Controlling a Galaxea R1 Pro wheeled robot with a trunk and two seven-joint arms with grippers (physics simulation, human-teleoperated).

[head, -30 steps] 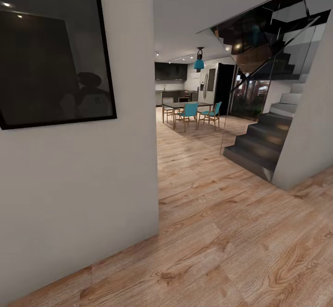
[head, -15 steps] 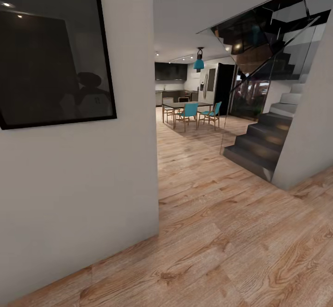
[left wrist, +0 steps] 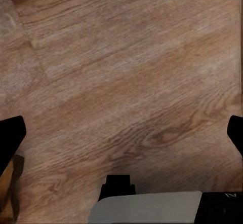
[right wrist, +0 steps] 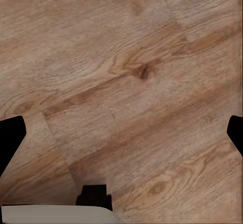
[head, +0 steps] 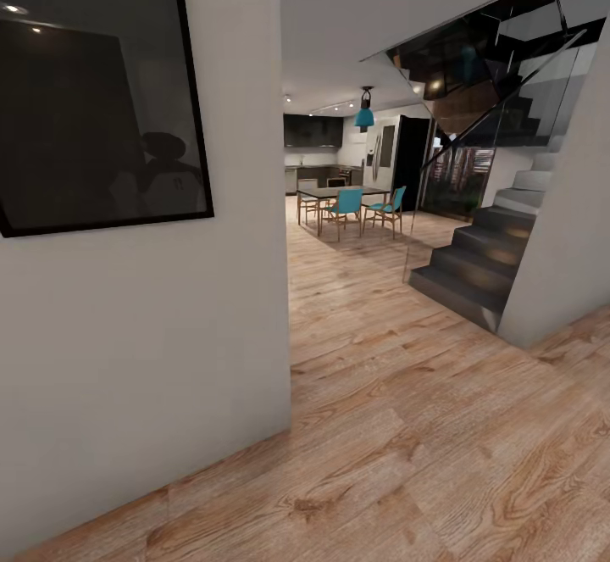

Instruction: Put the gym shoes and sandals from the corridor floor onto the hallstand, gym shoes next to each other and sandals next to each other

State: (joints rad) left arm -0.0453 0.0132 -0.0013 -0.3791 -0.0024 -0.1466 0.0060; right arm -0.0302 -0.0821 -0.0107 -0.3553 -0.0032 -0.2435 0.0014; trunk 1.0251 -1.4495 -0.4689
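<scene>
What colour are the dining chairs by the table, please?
Teal seats and backs on wooden legs; the dining chairs show best in the head view.

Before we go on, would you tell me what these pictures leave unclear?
- Framed dark panel, head view: cut off by the picture's edge; glass reflects murky shapes.
- Staircase: its right part hidden behind a white wall.
- Left claw and right claw: fingertips cropped at the frame edges.

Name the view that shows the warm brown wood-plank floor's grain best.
The right wrist view: the warm brown wood-plank floor is close, with knots and plank seams sharp. The left wrist view shows similar boards, more blurred. The head view shows it stretching toward the dark staircase, grain coarser.
</scene>
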